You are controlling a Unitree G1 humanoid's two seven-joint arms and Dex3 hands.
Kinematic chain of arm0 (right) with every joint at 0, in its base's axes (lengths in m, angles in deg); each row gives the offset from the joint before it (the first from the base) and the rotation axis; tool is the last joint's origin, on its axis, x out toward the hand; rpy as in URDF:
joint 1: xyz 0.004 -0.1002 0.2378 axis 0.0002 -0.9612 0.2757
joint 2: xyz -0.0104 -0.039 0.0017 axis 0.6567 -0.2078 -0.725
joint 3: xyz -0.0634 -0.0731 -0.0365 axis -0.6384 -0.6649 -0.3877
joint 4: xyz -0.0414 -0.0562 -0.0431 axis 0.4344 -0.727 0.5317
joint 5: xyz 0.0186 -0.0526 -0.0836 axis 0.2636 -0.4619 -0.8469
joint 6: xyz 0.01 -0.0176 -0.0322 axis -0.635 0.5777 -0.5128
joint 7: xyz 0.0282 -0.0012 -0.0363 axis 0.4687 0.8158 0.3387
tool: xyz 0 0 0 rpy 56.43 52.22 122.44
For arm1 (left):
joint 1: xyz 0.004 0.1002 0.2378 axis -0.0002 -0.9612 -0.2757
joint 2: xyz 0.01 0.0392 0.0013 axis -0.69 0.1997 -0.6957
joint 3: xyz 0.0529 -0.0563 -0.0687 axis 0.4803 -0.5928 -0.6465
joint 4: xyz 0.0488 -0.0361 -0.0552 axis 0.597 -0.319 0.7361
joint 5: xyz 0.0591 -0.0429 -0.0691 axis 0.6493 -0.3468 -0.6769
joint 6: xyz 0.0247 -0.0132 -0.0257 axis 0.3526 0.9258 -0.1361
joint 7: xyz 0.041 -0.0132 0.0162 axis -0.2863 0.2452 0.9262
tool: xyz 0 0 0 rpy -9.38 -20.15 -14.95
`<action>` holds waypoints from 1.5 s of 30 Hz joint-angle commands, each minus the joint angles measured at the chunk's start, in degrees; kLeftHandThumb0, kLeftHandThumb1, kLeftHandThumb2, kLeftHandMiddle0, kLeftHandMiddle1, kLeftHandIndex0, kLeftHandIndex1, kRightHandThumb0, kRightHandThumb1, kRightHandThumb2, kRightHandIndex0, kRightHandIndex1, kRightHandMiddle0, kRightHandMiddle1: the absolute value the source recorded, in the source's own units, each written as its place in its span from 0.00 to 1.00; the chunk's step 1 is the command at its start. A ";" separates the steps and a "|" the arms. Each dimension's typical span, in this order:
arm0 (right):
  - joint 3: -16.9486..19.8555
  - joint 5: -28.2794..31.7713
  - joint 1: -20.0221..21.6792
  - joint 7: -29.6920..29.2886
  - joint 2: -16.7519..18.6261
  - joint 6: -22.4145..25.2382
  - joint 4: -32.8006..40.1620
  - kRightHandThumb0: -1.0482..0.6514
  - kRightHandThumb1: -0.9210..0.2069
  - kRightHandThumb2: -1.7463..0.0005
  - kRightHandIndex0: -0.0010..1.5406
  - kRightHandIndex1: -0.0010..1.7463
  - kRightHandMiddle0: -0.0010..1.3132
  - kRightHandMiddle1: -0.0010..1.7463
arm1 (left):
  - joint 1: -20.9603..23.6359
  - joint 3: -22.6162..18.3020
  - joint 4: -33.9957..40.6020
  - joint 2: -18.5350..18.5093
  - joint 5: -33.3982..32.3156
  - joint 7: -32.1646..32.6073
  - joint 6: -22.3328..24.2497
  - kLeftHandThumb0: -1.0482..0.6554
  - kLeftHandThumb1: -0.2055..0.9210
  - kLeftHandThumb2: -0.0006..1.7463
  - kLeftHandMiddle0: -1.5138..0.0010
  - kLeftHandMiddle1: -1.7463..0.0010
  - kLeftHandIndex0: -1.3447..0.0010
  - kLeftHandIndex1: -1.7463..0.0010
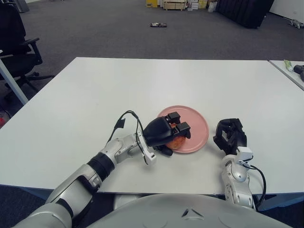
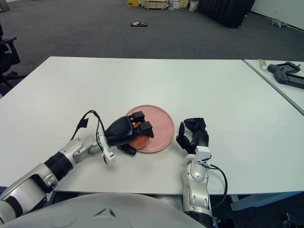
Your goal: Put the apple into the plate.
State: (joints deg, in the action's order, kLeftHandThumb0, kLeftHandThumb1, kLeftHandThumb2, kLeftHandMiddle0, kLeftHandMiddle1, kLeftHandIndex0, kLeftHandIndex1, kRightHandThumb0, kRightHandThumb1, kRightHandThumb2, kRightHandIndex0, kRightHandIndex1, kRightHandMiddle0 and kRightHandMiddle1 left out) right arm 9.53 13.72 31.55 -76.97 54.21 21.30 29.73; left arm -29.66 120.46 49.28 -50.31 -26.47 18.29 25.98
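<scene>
My left hand (image 1: 167, 133) is curled over the apple (image 1: 177, 142), fingers (image 1: 174, 117) hooked across its top and the thumb tucked under the near side, so the fruit is gripped and only a sliver of its red-orange skin shows beneath my palm. The apple sits at the near-left edge of the plate (image 1: 194, 124), over the rim; whether it already touches the plate I cannot tell, since my hand hides the contact. I judge it a firm, rounded thing with smooth, slightly slick skin, of moderate weight for its size and hard enough to take a steady squeeze without bruising badly, though it will roll once freed, so I would want it set further into the plate's shallow dish before I let go. The best hold is the one I have, wrapped around its widest part from the side. My right hand (image 1: 230, 135) shows just right of the plate, fingers loosely bent and holding nothing. Both are above the white table (image 1: 95, 95). Beyond it, an office chair (image 1: 16, 42) stands at the far left, and a second table (image 2: 280, 76) to the right carries a dark device and a small tube. I can read no brand, label or writing anywhere.
</scene>
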 commanded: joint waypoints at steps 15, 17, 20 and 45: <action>-0.07 0.32 0.07 0.34 0.11 0.82 1.52 0.39 0.22 0.50 0.34 0.75 0.26 1.00 | -2.07 -0.60 -0.06 -1.47 -0.74 -3.79 4.09 0.08 0.75 0.39 1.00 0.99 1.00 0.94; -0.07 0.38 0.06 0.38 0.16 0.89 1.60 0.39 0.22 0.50 0.34 0.75 0.26 1.00 | -2.48 -0.98 0.22 -1.35 -1.12 -3.96 4.56 0.06 0.80 0.35 1.00 1.00 1.00 0.97; -0.08 0.37 0.06 0.40 0.16 1.02 1.70 0.39 0.22 0.50 0.34 0.75 0.26 1.00 | -2.95 -1.48 0.92 -1.42 -1.71 -4.65 5.36 0.02 0.86 0.29 1.00 1.00 1.00 0.99; -0.12 0.33 -0.21 0.55 -0.04 0.06 1.45 0.39 0.23 0.50 0.34 0.75 0.26 1.00 | -6.67 -5.21 6.18 -1.87 -5.19 -8.75 10.18 0.00 0.99 0.18 1.00 1.00 1.00 1.00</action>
State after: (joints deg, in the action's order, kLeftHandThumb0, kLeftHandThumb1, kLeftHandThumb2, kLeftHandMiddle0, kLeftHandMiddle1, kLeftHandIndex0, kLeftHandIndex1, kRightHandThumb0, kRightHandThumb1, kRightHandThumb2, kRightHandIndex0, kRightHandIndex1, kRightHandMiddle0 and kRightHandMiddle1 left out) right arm 9.44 13.72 31.21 -76.55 53.95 22.08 30.71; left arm -35.05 115.86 55.33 -51.23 -31.56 11.27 34.84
